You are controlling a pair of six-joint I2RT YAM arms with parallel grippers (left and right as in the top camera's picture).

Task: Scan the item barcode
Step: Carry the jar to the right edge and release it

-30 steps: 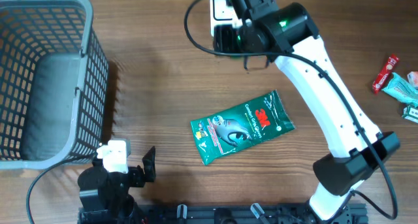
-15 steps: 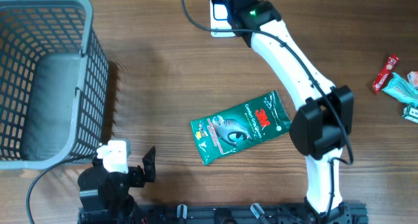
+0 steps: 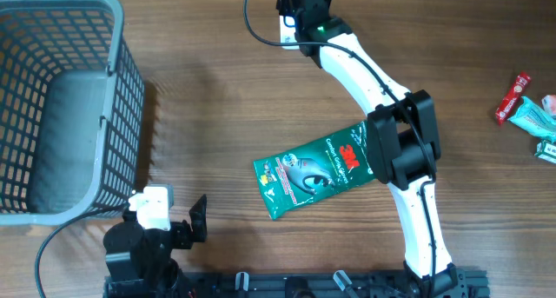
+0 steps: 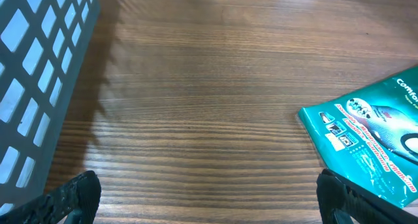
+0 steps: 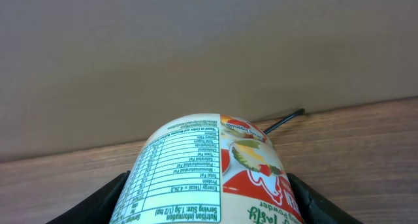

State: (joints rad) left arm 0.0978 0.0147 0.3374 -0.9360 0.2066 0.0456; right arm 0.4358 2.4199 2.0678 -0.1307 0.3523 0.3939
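**Canister (image 5: 210, 164) gripped by the right gripper (image 5: 209, 196) at the far edge of the table**
The canister is clamped between part-open jaws, its long axis pointed ahead towards the far wall and its nutrition panel turned up. No barcode can be made out, but a white scanner is partly visible under the right gripper. The left gripper (image 4: 209, 199), spread wide and empty, is parked at the near edge, well apart.

The container (image 5: 209, 178) is showing a white panel of fine black print beside a red and green label with yellow fruit artwork. The flat packet (image 3: 321, 168) is presenting a green face with a red logo and white lettering, and the table (image 3: 217, 98) is displaying brown, streaked wood grain. The basket (image 3: 130, 115) is appearing grey in an open grid pattern; the right arm (image 3: 360, 68) is showing white shells and black joints.
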